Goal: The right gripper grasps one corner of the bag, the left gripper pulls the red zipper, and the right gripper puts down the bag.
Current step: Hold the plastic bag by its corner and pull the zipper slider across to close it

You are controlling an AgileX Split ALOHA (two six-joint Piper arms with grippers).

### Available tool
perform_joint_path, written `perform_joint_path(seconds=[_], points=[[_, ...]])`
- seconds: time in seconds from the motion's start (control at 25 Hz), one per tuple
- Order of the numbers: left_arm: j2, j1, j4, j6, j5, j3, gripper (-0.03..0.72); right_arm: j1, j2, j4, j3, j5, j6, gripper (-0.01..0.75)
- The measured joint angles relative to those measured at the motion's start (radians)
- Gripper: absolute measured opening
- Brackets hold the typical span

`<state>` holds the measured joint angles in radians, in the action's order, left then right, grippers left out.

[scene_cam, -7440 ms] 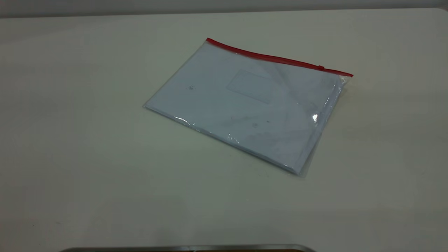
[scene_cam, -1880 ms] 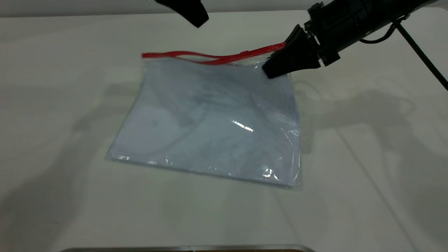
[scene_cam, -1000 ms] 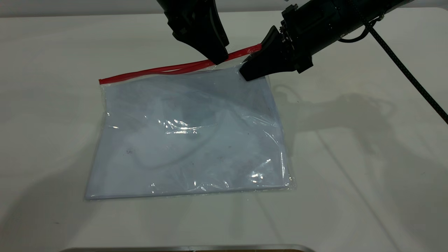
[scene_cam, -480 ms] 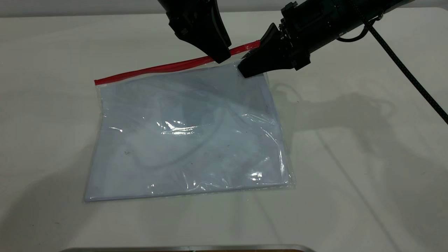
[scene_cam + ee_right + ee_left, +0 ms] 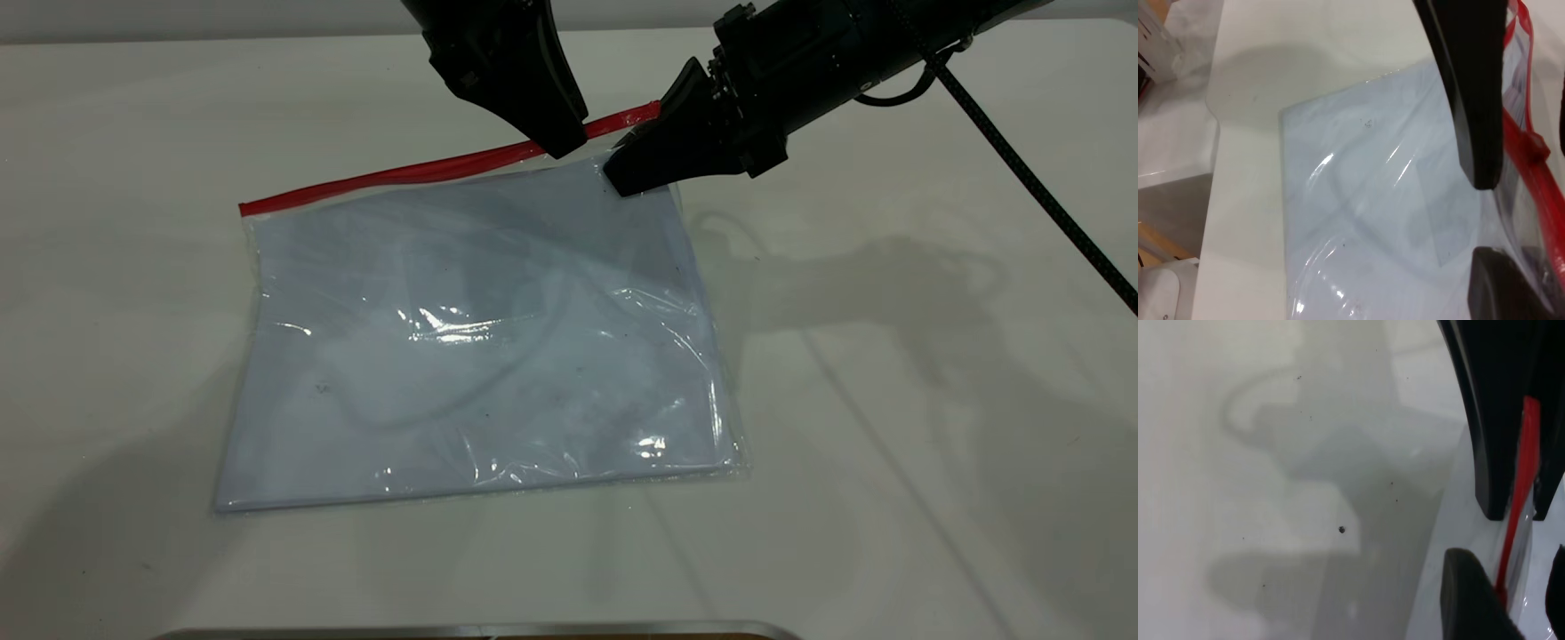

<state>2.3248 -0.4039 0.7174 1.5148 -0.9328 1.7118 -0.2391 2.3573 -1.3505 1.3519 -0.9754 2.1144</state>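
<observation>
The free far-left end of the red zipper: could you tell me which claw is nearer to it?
Left. The left claw sits on the red zipper partway along; the right claw grips the bag corner at the strip's opposite end.

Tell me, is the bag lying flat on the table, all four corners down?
No, the right gripper holds the bag's far right corner raised by the red zipper, and the plastic slopes up toward it.
</observation>
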Motion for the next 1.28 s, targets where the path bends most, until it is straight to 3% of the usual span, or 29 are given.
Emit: perform_joint_path(seconds=[0.68,0.76,1.04,1.28], points=[[0.023,0.000,0.003,0.000,0.000,0.000,0.330,0.000,0.000,-0.003,0.000,0.001,0.000,0.042],[0.023,0.000,0.004,0.000,0.000,0.000,0.301,0.000,0.000,-0.003,0.000,0.001,0.000,0.042],[0.023,0.000,0.004,0.003,0.004,0.000,0.075,0.000,0.000,-0.003,0.000,0.001,0.000,0.043],[0.023,0.000,0.005,0.004,0.007,0.001,0.048,0.010,0.000,-0.005,0.000,0.002,-0.010,0.045]])
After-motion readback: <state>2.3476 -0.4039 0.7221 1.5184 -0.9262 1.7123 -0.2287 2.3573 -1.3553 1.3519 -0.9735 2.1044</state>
